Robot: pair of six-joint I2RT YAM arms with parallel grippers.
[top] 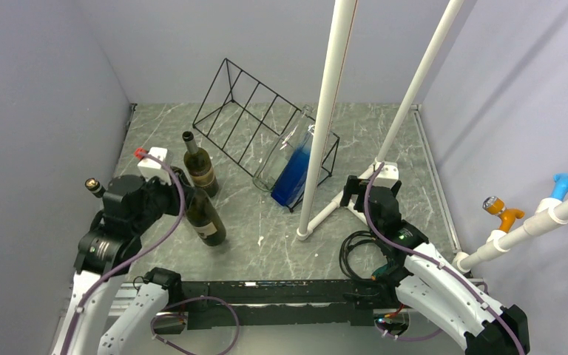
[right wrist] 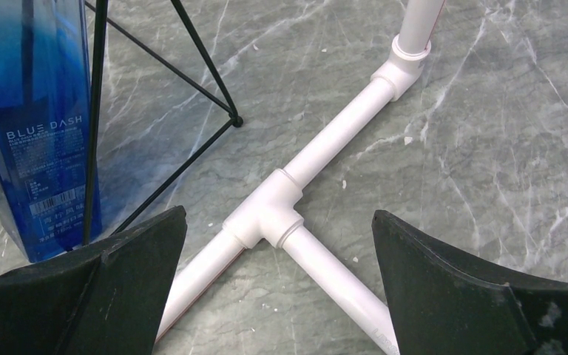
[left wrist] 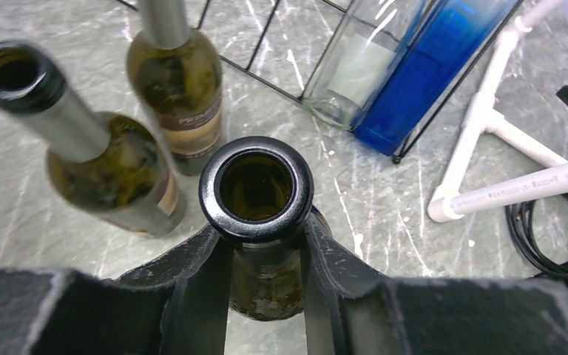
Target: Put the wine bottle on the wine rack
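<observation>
Left pincer (left wrist: 262,231) is clamped on the neck of the wine bottle (left wrist: 255,185), right under the lip, one finger on each side. The fingers bury most of the bottle's body in the wrist view, and the arm covers its neck from overhead. So I honestly can't tell if it's standing on the table (top: 266,225) or lifted off. It's uncorked, and the inside just looks dark. It sits at the table's left side, apart from the wine rack (top: 255,122).

Just past it are an open-mouthed bottle (left wrist: 103,155) and a second dark bottle (left wrist: 181,89) whose top is cut off by the frame.

The rack's right end holds a clear bottle (left wrist: 355,66) and a blue bottle (left wrist: 429,74), leaning side by side. The blue one is deep blue near its base and paler higher up.

Further right, the right pincer (right wrist: 277,288) hangs over the white pipe stand (right wrist: 318,155), spread wide with nothing between its fingers. Only their tips show.
</observation>
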